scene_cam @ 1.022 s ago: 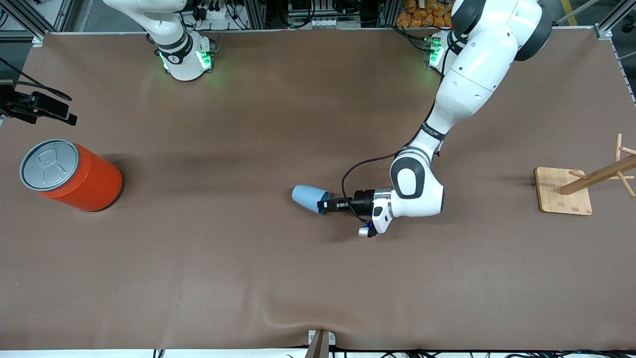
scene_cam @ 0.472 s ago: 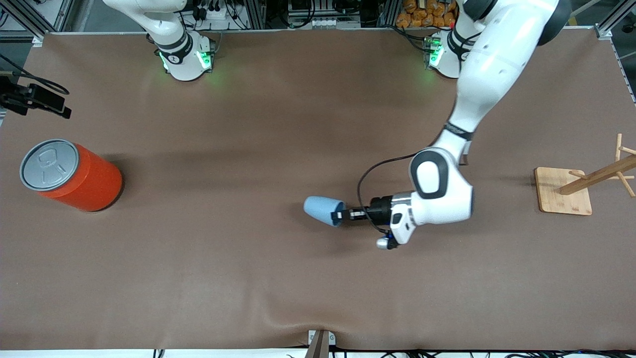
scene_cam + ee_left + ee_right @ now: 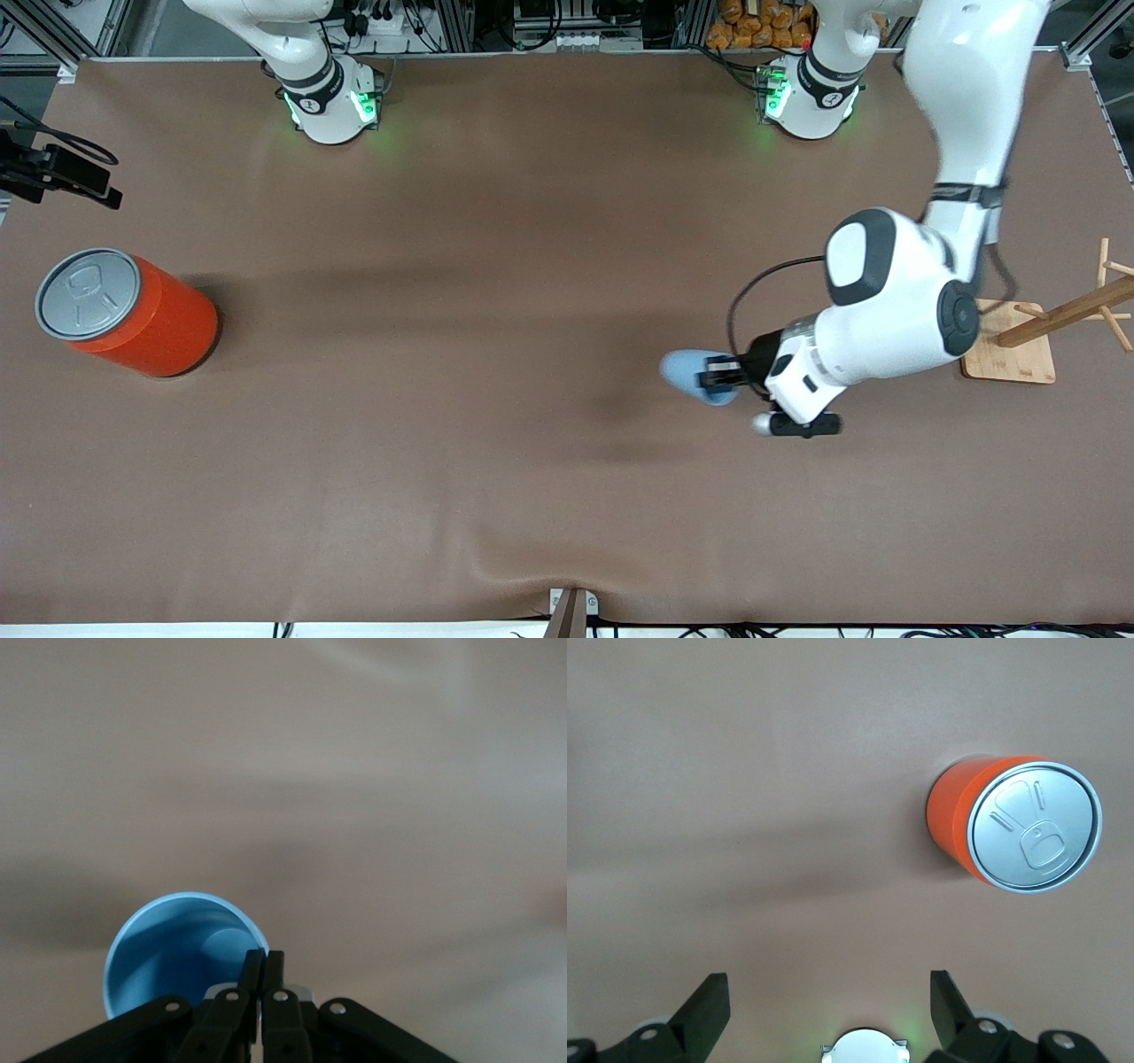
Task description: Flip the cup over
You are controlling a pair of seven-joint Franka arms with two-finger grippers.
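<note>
Left gripper [image 3: 719, 377], fingers pinching the cup [image 3: 689, 370] rim, has carried it up off the counter [image 3: 496, 461] toward the wooden rack [image 3: 1010, 350]; flip underway; right gripper [image 3: 828, 1014] waits, fingers spread.

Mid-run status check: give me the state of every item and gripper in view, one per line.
cup: lifted off the table, on its side, rim pinched by the left gripper.
left gripper: shut on the cup's rim.
right gripper: open, waiting above the table.
orange can: upright, lid on.
wooden rack: upright, untouched.
</note>
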